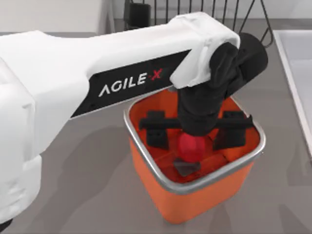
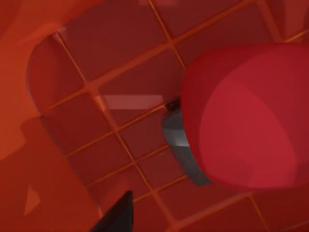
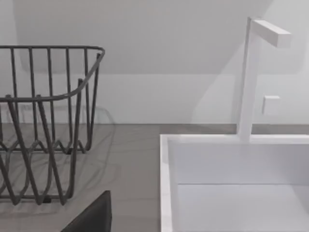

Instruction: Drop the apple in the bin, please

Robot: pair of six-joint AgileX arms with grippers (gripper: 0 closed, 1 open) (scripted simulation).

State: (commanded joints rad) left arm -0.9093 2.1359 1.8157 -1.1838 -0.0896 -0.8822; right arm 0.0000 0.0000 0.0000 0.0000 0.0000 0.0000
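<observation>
Grey desk (image 1: 73, 195) meets a white wall, with a white sink (image 3: 231, 193) at its right edge and a black wire dish rack (image 3: 43, 125) along the back. Near the middle stands the orange bin (image 1: 195, 200). Left gripper (image 1: 195, 134) hangs inside it, fingers spread; the apple (image 1: 191, 148) lies between them, above the gridded floor.

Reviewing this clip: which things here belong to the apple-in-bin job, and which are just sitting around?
Belongs to the job:
apple, inside the bin between the open fingers
bin, orange, at table centre
left gripper, lowered into the bin

Just lying about:
wire dish rack, black, behind the bin
white sink, at the table's right
</observation>
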